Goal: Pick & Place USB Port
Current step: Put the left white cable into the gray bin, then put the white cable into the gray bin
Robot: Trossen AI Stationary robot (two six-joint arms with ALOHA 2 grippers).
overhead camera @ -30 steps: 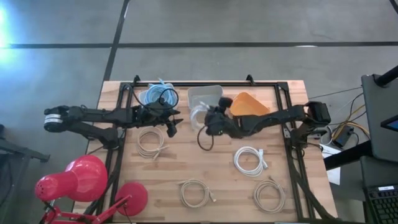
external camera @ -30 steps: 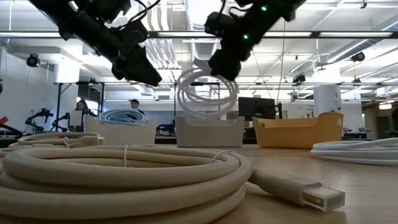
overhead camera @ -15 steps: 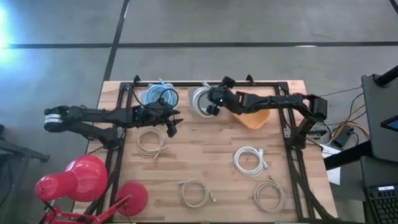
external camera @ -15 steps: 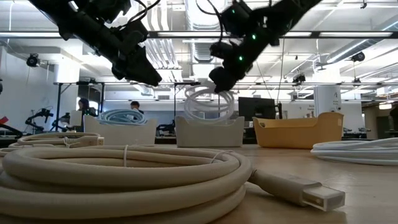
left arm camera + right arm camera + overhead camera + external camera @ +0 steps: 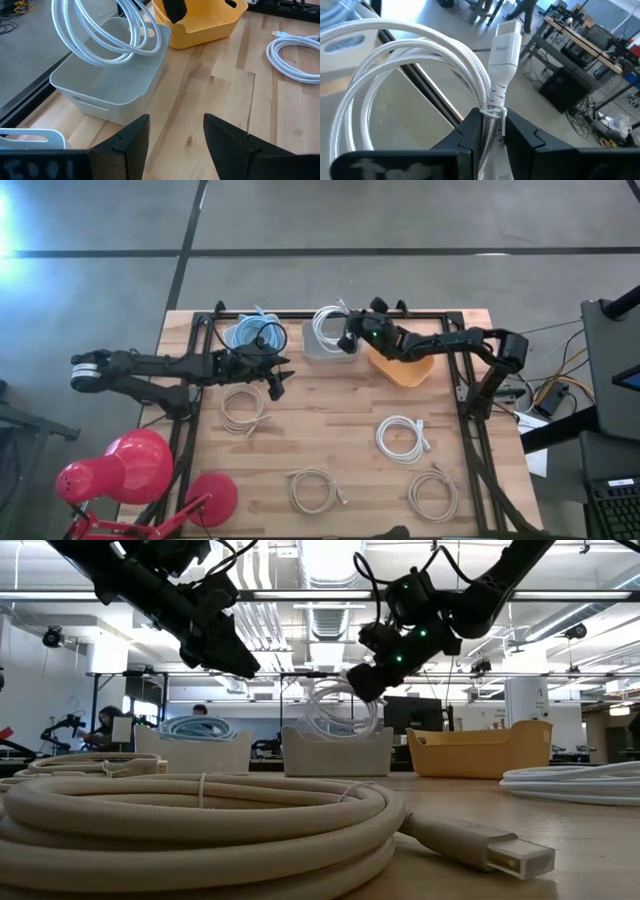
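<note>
Hanging over the clear middle bin (image 5: 330, 352), a coiled white USB cable (image 5: 327, 328) is pinched in the right gripper (image 5: 350, 340). Placing is judged underway; lowering and release are called for next. The left gripper (image 5: 275, 379) is held open over the table (image 5: 350, 440).

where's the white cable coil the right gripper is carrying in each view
High view: white cable coil at top centre, over the clear bin.
Low view: centre, hanging above that bin, below the right gripper.
Left wrist view: upper left, over the bin.
Right wrist view: fills the left, pinched between the fingers.
Shared landmark: the clear bin.
</note>
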